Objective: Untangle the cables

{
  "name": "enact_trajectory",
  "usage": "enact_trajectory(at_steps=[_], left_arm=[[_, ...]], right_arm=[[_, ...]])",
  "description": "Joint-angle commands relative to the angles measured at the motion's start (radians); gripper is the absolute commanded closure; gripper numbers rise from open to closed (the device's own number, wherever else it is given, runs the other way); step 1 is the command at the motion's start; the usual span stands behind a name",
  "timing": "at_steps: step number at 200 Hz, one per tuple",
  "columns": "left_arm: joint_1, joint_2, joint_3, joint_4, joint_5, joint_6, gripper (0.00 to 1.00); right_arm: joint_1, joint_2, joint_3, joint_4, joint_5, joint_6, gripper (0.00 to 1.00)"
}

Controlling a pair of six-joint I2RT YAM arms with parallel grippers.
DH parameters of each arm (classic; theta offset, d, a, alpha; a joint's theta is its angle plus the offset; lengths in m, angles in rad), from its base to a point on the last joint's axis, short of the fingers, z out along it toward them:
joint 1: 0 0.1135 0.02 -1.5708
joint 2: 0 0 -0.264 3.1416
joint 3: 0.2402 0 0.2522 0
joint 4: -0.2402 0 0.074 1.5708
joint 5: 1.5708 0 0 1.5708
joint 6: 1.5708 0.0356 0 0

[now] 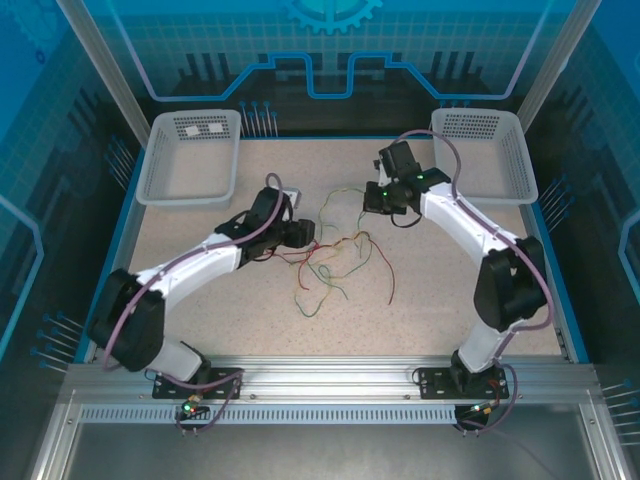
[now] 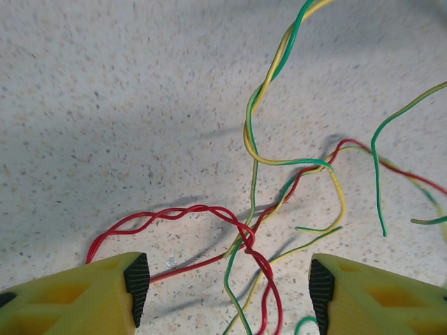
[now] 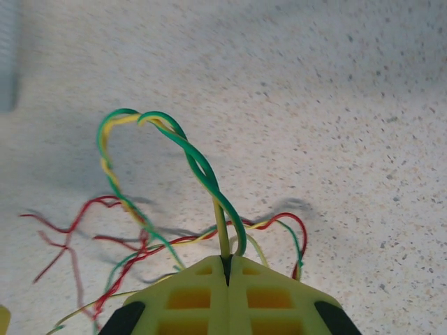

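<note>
Green-yellow cable (image 3: 201, 166) pinched in right tool (image 3: 227, 271); I'd lift slowly while spread left tool (image 2: 227, 293) hovers over the red knot (image 2: 248, 241).

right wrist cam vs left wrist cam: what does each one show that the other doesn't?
Right wrist: the right tool is shut, pinching a twisted green-yellow cable that loops up from its tip.
Left wrist: the left tool is open, with a twisted red cable running between its fingers and nothing gripped.
Both: a tangle of red, green and yellow wires lying on the speckled table.
</note>
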Motion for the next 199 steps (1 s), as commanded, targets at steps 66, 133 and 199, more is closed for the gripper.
enact_trajectory(at_steps=[66,133,199], left_arm=[[-0.003,-0.300,-0.011,0.168,0.223,0.052,0.32],[-0.014,-0.223,0.049,0.202,0.465,0.044,0.23],[-0.047,-0.111,0.079,0.246,0.442,0.094,0.26]], right_arm=[[0.038,-0.245,0.003,0.118,-0.233,0.006,1.00],[0.096,-0.300,-0.065,0.288,-0.310,0.099,1.00],[0.152,-0.310,-0.084,0.342,-0.305,0.155,1.00]])
